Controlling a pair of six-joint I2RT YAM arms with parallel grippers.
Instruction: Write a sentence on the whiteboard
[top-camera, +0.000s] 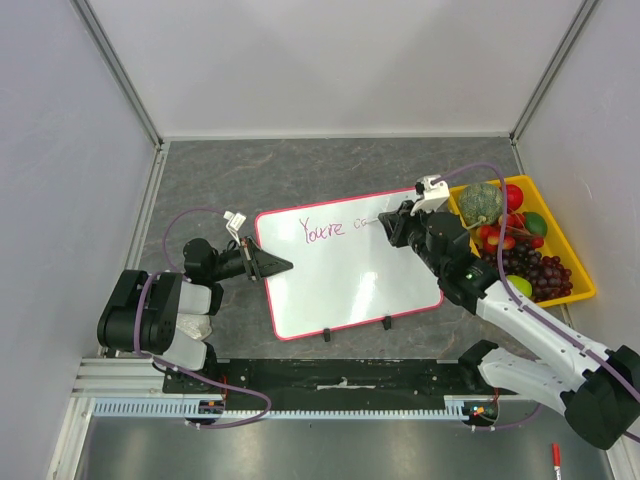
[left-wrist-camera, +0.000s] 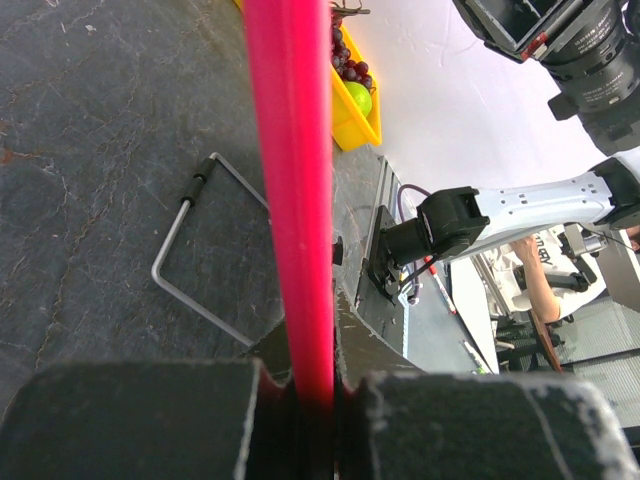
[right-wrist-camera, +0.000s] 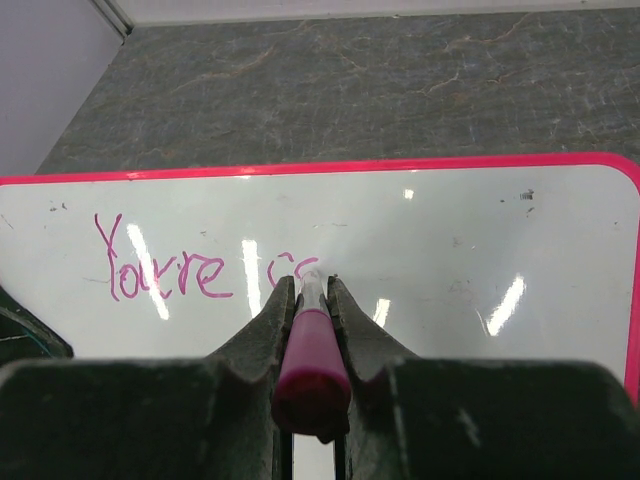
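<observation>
Right hand (right-wrist-camera: 310, 288) clenched on pink marker (right-wrist-camera: 312, 365), tip at the whiteboard (top-camera: 340, 290) just past "You're c" of the sentence (right-wrist-camera: 170, 270). Left hand (top-camera: 283, 266) clamps the board's left rim. Blank board lies right of and below the tip. Fruit bin (top-camera: 572, 297) sits just beside the board's right edge.

walls (top-camera: 330, 60): plain white panels, alu posts (top-camera: 118, 70) | tabletop (top-camera: 300, 170): dk grey (marbled) | light: bright, even

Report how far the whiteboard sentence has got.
Done: the sentence reads "You're c" on the whiteboard. In hand: the right gripper, shut on the marker, has the tip at a second word's first letters; the left gripper clamps the pink rim. Left: the remaining words; most of the board is blank.
</observation>
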